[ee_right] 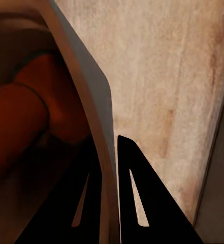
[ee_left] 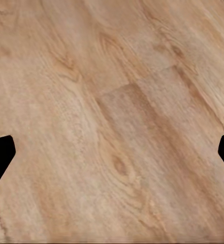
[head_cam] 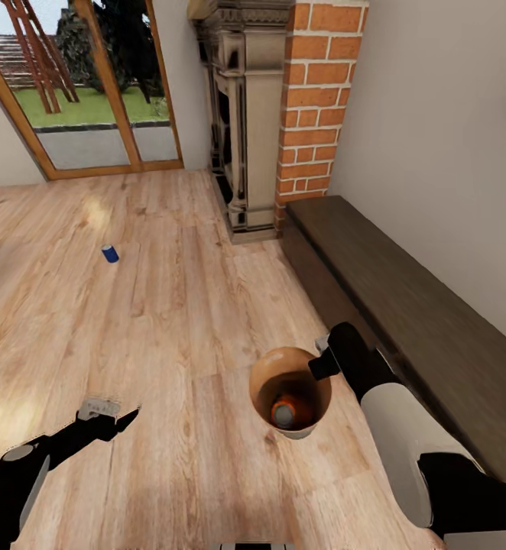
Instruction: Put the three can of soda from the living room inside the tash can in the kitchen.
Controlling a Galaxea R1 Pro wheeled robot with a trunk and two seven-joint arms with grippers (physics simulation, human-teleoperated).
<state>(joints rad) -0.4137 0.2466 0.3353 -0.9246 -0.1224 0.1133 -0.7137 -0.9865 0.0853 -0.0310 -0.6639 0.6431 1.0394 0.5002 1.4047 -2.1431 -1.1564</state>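
Note:
The tash can (head_cam: 300, 431) stands on the wood floor beside the dark bench, and an orange can of soda (head_cam: 285, 412) lies in it, silver top up. My right gripper (head_cam: 321, 360) is shut on its rim at the far right side. In the right wrist view the two fingers (ee_right: 134, 193) straddle the bin's thin wall (ee_right: 86, 86), with the orange can (ee_right: 20, 117) inside. A blue can of soda (head_cam: 110, 253) lies on the floor farther off to the left. My left gripper (head_cam: 112, 413) hovers open over bare floor (ee_left: 114, 152) at the lower left.
A dark low wooden bench (head_cam: 406, 298) runs along the right wall, close behind the bin. The carved fireplace (head_cam: 245, 114) and brick chimney (head_cam: 314, 99) stand at the back. Wood-framed glass doors (head_cam: 92, 92) are at the back left. Light wood floor lies between me and the blue can.

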